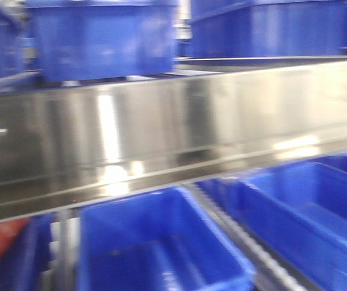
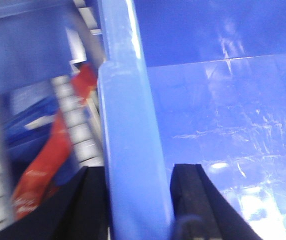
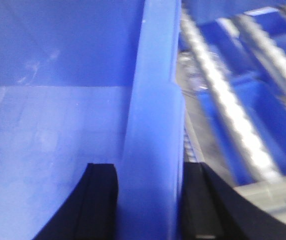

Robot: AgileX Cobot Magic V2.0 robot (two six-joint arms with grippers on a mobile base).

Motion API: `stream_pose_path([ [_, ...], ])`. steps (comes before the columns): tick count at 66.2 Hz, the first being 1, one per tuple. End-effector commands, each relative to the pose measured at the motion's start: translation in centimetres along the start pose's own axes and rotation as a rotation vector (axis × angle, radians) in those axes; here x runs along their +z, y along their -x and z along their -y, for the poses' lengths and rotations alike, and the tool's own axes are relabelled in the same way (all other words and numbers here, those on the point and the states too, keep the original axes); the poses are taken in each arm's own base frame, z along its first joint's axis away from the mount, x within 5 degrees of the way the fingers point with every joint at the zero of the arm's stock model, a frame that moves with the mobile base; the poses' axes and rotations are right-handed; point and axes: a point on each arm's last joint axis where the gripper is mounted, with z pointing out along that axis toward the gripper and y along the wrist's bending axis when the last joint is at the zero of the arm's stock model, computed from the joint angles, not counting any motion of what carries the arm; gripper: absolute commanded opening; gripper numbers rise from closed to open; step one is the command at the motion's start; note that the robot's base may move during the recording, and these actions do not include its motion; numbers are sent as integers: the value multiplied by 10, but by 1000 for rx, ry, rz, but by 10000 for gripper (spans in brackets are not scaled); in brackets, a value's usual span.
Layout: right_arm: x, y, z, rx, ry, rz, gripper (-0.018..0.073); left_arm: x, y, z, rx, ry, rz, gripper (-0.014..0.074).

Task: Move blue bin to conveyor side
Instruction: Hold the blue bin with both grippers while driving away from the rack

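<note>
- My left gripper point(image 2: 139, 172) straddles the thick rim of the blue bin point(image 2: 223, 125). One black finger point(image 2: 190, 195) is inside against the wall and the other is outside, both pressed close to the plastic with no gap I can make out.
- My right gripper point(image 3: 148, 167) grips the opposite rim the same way, narrowed down to the rim's thickness. Its inner finger point(image 3: 100, 195) lies against the glossy inside wall.
- So the bin hangs between my two wrists. Each camera looks down its scuffed, shiny interior toward the far wall.
- Just outside the right rim run the steel rollers point(image 3: 233, 115) of a rack, with more blue plastic below them.
- Outside the left rim are more rollers and something red point(image 2: 48, 160), too blurred to name.
- The front camera shows a broad stainless beam point(image 1: 173, 133) crossing the view, other blue totes point(image 1: 101, 36) above it and open ones point(image 1: 161, 242) below. The smear is heavy, so I cannot tell which of these, if any, is the bin I hold.
</note>
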Motion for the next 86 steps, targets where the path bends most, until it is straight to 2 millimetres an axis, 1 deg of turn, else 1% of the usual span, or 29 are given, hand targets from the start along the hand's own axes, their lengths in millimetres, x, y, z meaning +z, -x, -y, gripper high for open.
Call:
stream_pose_path([
  [1, -20, 12, 4, -36, -38, 164, -79, -11, 6, -1, 18, 14, 108, -22],
  [86, -20, 12, 4, -36, -38, 164, -79, -11, 6, -1, 18, 14, 108, -22],
])
